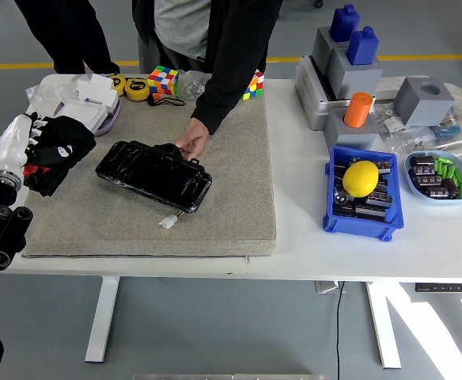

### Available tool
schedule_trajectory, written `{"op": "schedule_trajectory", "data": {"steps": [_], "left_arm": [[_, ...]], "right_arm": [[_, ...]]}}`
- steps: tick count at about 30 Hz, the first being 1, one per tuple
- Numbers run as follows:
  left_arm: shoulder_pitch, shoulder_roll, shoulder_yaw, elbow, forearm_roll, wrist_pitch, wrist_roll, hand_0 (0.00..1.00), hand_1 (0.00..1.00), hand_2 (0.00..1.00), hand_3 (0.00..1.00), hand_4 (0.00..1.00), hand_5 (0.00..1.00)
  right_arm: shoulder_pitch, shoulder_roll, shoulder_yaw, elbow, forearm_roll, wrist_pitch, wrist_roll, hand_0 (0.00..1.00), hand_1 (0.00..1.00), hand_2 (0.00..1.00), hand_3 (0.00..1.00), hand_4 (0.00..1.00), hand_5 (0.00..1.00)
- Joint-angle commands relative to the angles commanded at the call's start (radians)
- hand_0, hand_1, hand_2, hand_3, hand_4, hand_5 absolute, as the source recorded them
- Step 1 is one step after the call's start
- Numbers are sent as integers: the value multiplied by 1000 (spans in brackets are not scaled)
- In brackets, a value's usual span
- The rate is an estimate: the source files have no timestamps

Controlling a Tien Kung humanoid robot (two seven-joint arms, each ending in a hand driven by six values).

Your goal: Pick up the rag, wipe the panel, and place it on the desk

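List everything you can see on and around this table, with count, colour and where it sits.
Rag: 1, black, left end of mat, gripped by left hand.
Panel: 1, glossy black, middle of mat.
Mat: 1, tan, table's left half.
Puzzle cubes: 2, multicoloured, mat's far edge.
Tape measures: 2, yellow, far left.
White box: 1, far left corner.
Blue bin: 1, right of mat, holds yellow ball.
Grey blocks: several, blue and orange tops, far right.
Oval tray: 1, light blue, right edge.
Person's hand: 1, on panel's far edge.
Left hand: 1, white, shut on rag.
Right hand: not visible.
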Motion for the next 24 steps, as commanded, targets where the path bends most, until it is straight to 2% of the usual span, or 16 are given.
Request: {"op": "schedule_trajectory", "data": {"steps": [3,6,7,24], "left_arm": [[2,-5,49,-41,-23,-1,-5,196,278,353,557,689,2],[-4,-19,87,-44,-32,1,-10,196,278,353,557,689,2],[-7,-22,91,-41,-31,2,-10,195,263,328,554,688,2],[-45,-60,92,73,-4,14,-5,193,256,335,554,685,2]], "right_arm": [[0,1,-6,1,4,-1,4,559,583,525,522,910,427],[1,1,-13,1,9,-1,7,559,583,525,522,910,427],[1,0,-15,1,10,-2,8,559,582,524,522,910,427],[-3,-4,-25,5,22,-2,16,558,580,518,523,900,416]]}}
